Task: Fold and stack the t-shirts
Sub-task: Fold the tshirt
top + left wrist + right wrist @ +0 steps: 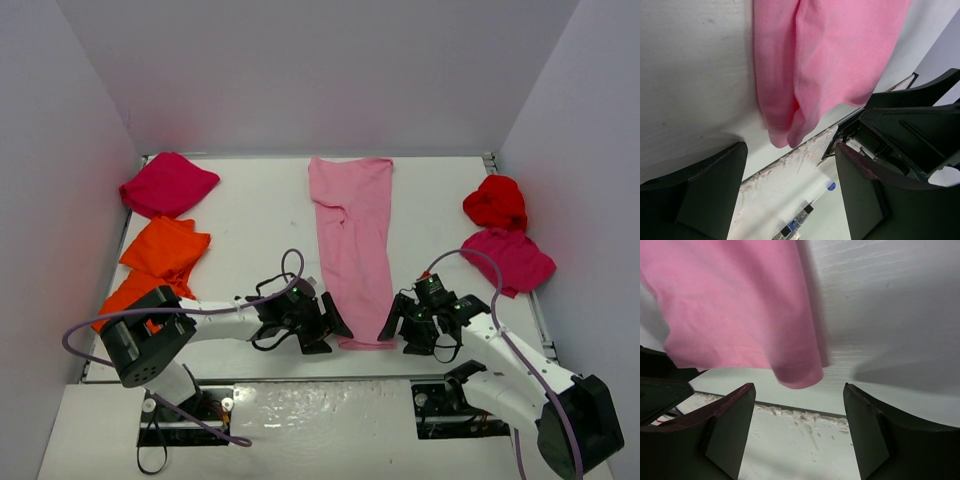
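Note:
A light pink t-shirt lies folded lengthwise in a long strip down the table's middle. My left gripper is open at its near left corner, which shows in the left wrist view. My right gripper is open at its near right corner, which shows in the right wrist view. Neither holds cloth. A magenta shirt lies back left, orange shirts below it. A red shirt and a magenta shirt lie on the right.
White walls close in the table at the left, back and right. The table's near edge runs just under both grippers. The right arm's black body shows close by in the left wrist view.

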You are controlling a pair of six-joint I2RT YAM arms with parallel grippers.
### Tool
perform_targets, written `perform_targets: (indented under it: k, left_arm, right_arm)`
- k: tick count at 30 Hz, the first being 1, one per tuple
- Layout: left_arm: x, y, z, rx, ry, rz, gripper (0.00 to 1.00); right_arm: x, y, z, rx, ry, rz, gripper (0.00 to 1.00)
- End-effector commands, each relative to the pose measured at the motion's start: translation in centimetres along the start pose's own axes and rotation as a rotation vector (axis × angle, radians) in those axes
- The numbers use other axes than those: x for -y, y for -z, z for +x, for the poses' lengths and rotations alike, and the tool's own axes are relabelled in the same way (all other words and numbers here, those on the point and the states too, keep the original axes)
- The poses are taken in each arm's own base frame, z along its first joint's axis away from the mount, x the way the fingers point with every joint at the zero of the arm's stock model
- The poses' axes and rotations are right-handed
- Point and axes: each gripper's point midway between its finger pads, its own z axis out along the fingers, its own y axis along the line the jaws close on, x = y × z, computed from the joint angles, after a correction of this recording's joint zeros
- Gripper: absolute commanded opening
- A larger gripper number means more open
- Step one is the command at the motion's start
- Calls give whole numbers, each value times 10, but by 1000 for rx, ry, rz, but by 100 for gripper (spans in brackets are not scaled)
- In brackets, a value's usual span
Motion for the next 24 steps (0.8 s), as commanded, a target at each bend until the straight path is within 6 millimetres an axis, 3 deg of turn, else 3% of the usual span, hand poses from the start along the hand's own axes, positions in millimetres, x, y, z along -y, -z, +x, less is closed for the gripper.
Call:
perform_targets:
  k: [1,24]
  left_arm:
    - [3,-1,-6,39,-17,1,68]
    - [7,-1,-7,48,-20,20,68]
  right_arm:
    - [16,-7,2,-11,16,79,68]
    - [28,-32,-4,4,38,106,66]
